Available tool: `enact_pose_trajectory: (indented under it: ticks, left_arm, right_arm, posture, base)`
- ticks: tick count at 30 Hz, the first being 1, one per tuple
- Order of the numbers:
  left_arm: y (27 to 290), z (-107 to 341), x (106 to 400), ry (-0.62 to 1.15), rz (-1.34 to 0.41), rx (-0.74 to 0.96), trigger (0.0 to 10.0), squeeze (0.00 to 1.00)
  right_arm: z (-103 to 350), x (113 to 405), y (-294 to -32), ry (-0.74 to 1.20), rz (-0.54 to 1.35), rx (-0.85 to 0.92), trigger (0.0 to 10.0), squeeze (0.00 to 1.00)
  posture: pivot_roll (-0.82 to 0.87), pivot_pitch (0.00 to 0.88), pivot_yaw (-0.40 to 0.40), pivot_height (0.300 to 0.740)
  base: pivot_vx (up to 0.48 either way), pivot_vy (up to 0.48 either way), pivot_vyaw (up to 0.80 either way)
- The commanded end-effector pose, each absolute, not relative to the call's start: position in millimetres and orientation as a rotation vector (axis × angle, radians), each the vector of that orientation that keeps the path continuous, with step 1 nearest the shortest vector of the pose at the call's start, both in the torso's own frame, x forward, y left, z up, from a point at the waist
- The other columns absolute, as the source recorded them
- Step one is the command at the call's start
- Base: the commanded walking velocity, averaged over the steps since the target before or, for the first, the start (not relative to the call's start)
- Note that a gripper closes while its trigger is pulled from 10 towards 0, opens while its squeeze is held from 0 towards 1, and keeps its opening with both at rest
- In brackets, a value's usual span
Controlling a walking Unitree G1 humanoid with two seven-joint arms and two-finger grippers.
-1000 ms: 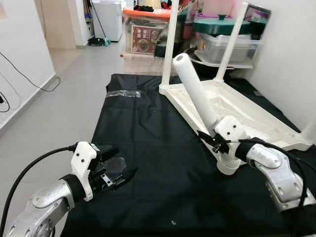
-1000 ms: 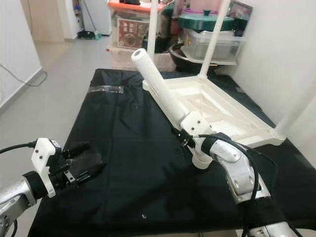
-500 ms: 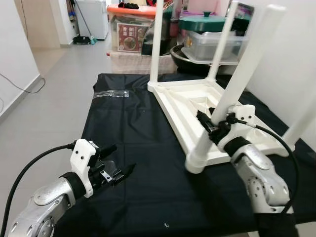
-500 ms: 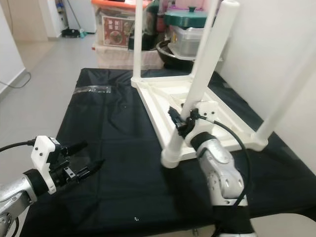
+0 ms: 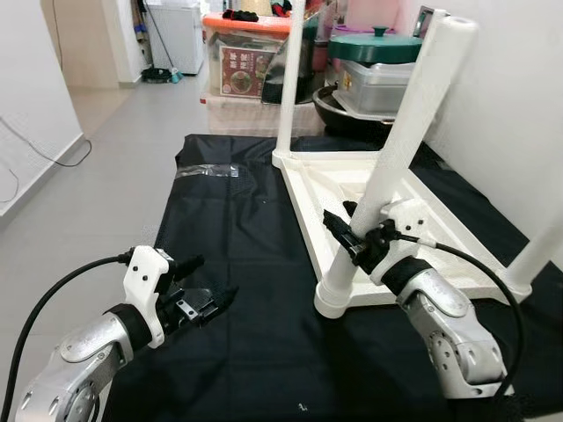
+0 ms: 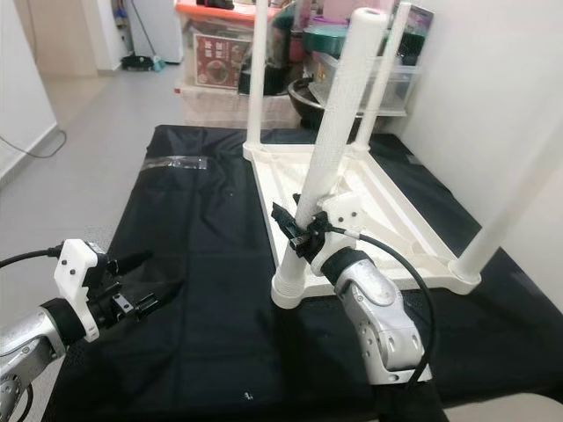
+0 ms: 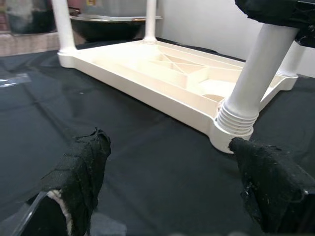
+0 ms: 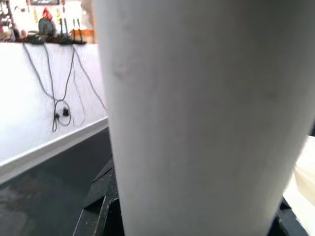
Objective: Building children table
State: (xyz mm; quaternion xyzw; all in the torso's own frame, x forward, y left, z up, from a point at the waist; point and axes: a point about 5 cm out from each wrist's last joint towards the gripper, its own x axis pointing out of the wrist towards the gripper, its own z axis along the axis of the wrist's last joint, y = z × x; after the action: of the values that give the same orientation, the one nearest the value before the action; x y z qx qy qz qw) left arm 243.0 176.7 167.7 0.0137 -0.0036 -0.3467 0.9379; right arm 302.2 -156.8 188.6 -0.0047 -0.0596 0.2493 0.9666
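Note:
A white children's table (image 5: 352, 180) lies upside down on a black cloth (image 5: 246, 229). One white leg (image 5: 405, 132) stands nearly upright in the table's near corner socket (image 7: 231, 130), leaning slightly to the right. My right gripper (image 5: 352, 242) is shut on the lower part of this leg (image 8: 206, 113). Another leg (image 5: 290, 79) stands at the far corner, and a third (image 5: 541, 246) rises at the right edge. My left gripper (image 5: 214, 280) hovers open just above the cloth, left of the table, with nothing between its fingers (image 7: 81, 172).
A clear plastic bag (image 5: 207, 171) lies on the far left of the cloth. Storage boxes and a lidded pot (image 5: 378, 66) stand behind the table. A white wall (image 5: 510, 114) runs close along the right. Grey floor (image 5: 106, 158) and a cable lie to the left.
The held leg has swung from a steep lean to the left to nearly upright in the near corner socket, with my right gripper still on it. The left gripper has hardly moved.

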Motion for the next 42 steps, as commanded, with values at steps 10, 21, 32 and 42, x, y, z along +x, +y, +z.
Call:
enact_pose_trajectory:
  ticks: [10, 21, 32, 42]
  left_arm:
    - [176, 165, 243, -0.001, -0.708, 0.018, 10.0, 0.62]
    - [176, 164, 241, 0.0, -0.695, -0.002, 10.0, 0.62]
    - [177, 165, 241, -0.011, -0.67, 0.0, 10.0, 0.61]
    - [173, 164, 244, -0.014, -0.666, 0.0, 10.0, 0.54]
  right_arm:
    - [170, 303, -173, 0.033, 0.651, -0.09, 0.0, 0.0]
    - [152, 313, -177, 0.115, 0.423, 0.022, 0.0, 0.0]
    - [116, 290, -224, 0.256, -0.461, 0.138, 0.0, 0.0]
    - [124, 277, -206, 0.265, -0.555, 0.16, 0.0, 0.0]
  posture:
    - [0.06, 0.0, -0.093, 0.74]
    - [0.07, 0.0, -0.104, 0.74]
    - [0.06, 0.0, -0.103, 0.74]
    - [0.05, 0.0, -0.093, 0.74]
  base:
    - [0.0, 0.0, 0.0]
    - [0.0, 0.0, 0.0]
    - [0.0, 0.0, 0.0]
    - [0.0, 0.0, 0.0]
